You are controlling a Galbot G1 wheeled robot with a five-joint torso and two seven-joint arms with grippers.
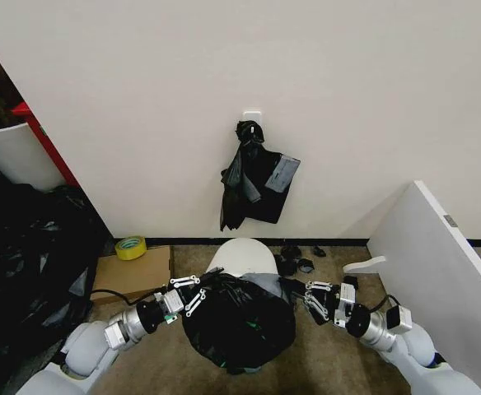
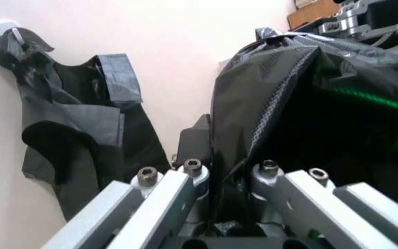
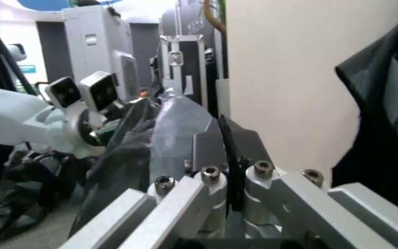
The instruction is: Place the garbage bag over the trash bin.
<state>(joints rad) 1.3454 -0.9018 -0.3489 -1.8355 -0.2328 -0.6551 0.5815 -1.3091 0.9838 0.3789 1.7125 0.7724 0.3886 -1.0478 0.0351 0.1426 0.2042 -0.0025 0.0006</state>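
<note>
The garbage bag (image 1: 239, 322), thin, glossy and black, hangs stretched between my two grippers, in front of and over the near part of the trash bin (image 1: 240, 255). The bin's round white top shows just behind the bag. My left gripper (image 1: 196, 290) is shut on the bag's left edge. In the left wrist view the film of the garbage bag (image 2: 302, 98) is pinched in the left gripper (image 2: 228, 174). My right gripper (image 1: 308, 298) is shut on the bag's right edge. In the right wrist view the right gripper (image 3: 232, 174) clamps a fold of the garbage bag (image 3: 164, 129).
A knotted bunch of black bags (image 1: 253, 177) hangs from a wall hook above the bin. A big heap of black plastic (image 1: 26, 255) and a white tub with red edging (image 1: 10, 152) stand at the left. A yellow tape roll (image 1: 130, 247) lies on a cardboard box (image 1: 133, 276). A white board (image 1: 438, 263) leans at the right.
</note>
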